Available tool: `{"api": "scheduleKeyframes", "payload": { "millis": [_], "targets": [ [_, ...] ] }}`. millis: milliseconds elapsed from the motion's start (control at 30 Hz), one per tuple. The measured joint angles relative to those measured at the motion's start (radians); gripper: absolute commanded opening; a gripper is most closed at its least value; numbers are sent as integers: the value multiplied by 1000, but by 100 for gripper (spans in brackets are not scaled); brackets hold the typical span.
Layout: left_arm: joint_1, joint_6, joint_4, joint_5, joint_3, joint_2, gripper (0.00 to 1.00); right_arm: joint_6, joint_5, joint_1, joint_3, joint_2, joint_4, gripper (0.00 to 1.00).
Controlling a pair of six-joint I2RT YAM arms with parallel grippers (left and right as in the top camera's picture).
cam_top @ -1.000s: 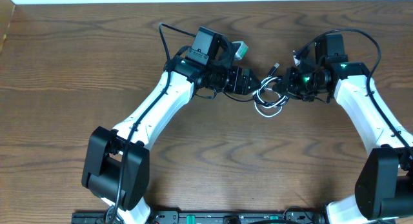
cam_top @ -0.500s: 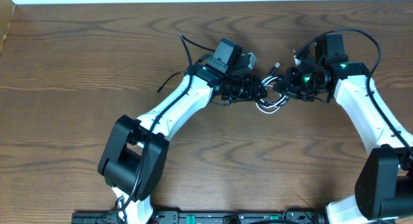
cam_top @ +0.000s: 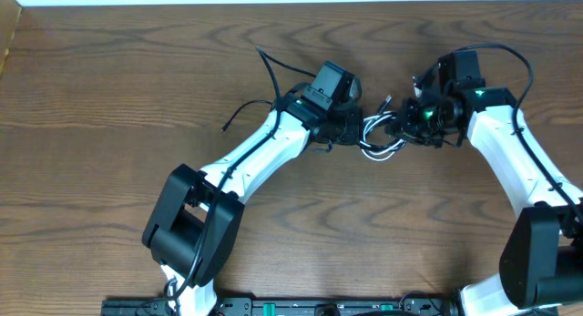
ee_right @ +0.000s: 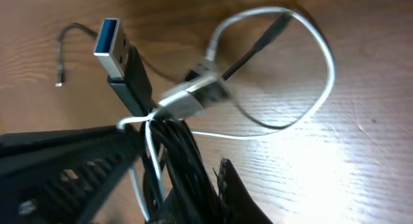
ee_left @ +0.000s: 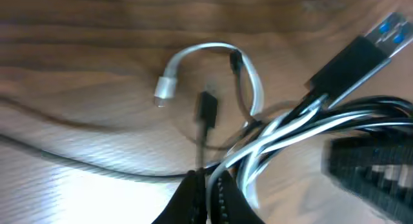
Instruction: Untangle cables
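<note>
Both my jaws pinch the tangled thin black cord (ee_right: pixel 174 146) and thin white cord (ee_right: pixel 332 69) between them, for pulling apart.

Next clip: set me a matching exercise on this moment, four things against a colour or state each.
Things:
1 white cable
2 USB plug
3 right gripper
4 table

Descriptions:
A blue insert
B brown wood grain
C curls in an open loop
D shut on the bundled cables

Pairs: 1-C, 2-A, 3-D, 4-B
</note>
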Motion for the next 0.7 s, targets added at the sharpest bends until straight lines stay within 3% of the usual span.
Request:
{"api": "scheduleKeyframes", "payload": {
  "millis": [333,467,600,633,700],
  "targets": [
    [45,55,-40,-147,0,-9,8,44,291,-6,-6,0,-75,16],
    [58,69,-55,-175,-1,-48,7,31,328,-6,-14,0,-79,33],
    [63,81,-55,-194,-1,-97,8,-34,274,-10,-14,0,-58,34],
    [63,83,-55,-194,-1,-108,9,-46,257,-10,-14,0,-53,34],
    [63,88,-55,-193,-1,-123,22,-68,214,-10,-14,0,-44,34]
  ]
}}
